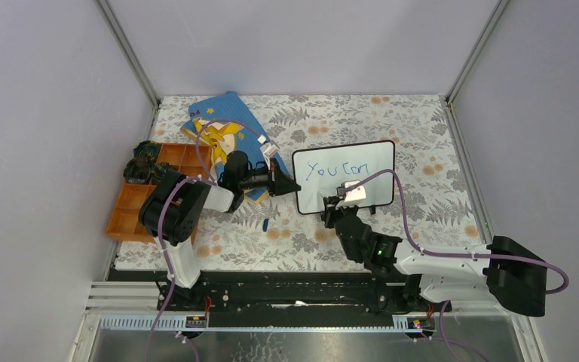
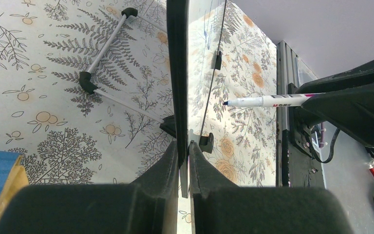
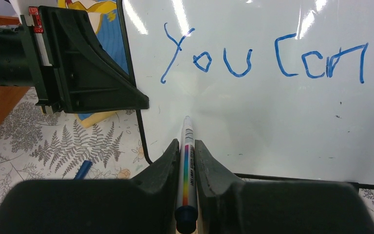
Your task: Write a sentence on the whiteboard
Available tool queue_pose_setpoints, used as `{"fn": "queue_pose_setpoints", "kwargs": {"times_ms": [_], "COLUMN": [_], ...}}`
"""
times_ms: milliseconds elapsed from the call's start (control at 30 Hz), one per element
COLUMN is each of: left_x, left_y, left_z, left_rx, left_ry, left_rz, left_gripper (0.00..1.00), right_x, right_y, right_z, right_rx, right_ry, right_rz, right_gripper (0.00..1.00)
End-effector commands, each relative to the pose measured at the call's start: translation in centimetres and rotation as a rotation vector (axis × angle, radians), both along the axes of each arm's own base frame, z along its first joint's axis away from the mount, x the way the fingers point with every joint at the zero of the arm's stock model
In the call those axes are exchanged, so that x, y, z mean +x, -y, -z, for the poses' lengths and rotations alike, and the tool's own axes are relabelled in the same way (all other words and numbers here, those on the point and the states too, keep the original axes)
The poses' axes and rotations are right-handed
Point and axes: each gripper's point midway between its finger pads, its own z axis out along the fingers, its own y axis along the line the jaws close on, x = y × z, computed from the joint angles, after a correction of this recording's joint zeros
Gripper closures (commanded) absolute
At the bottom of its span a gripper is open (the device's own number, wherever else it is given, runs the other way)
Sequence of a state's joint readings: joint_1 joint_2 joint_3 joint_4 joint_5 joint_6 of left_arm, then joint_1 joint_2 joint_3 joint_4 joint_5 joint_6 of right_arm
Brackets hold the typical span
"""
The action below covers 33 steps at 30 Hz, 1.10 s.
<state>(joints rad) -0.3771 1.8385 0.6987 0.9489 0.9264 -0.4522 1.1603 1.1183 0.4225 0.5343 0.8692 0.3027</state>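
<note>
"Whiteboard (image 1: 344,177): how many, and where?" I ask.

"One. It stands on its feet at the middle of the table (image 1: 437,188), glossy face toward the arms. Everything else I list by it, left to right."

"Go on."

"Well left of it: orange tray (image 1: 132,211), one, with dark bits in its far compartments that I can't identify. Left of it and behind: blue printed cloth (image 1: 222,113), one, lying flat. At its left edge: left gripper (image 1: 292,186), one, jaws pinched onto the black frame, steadying the board. Left of it and in front, on the table: small blue cap (image 1: 266,224), one, probably the pen's. On its face: the sentence (image 1: 337,170), one line, two words, 'You can', with bare white beneath. Before its lower left part: marker (image 3: 187,129), one, clamped lengthwise in the right gripper (image 3: 187,148), one. The tip points at the board and, seen from the side, seems just short of touching."

"And what could go wrong from here?"

"As I judge it, the board is held by one edge only. A firm stroke far to the right could swing it about that pinch, and the letters would skip or wobble. Too much pressure could push the marker back through the jaws. Too little would leave no ink. A second line begun too high would run into 'You'."
</note>
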Motion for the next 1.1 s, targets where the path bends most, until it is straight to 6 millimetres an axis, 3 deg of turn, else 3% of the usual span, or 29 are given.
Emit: {"fn": "queue_pose_setpoints", "kwargs": {"times_ms": [0, 867, 1067], "left_x": [-1.2, -1.2, -1.2], "left_y": [0.3, 0.3, 0.3], "left_z": [3.0, 2.8, 2.8], "left_rx": [0.071, 0.07, 0.07], "left_ry": [-0.059, -0.059, -0.057], "left_rz": [0.017, 0.017, 0.017], "left_gripper": [1.0, 1.0, 1.0], "right_x": [0.6, 1.8, 2.0], "right_y": [-0.9, -1.4, -1.1], "right_z": [-2.2, -1.6, -0.8], "right_rx": [0.098, 0.068, 0.055], "right_ry": [0.026, 0.006, -0.021], "right_rz": [-0.003, 0.01, 0.023], "right_gripper": [1.0, 1.0, 1.0]}}
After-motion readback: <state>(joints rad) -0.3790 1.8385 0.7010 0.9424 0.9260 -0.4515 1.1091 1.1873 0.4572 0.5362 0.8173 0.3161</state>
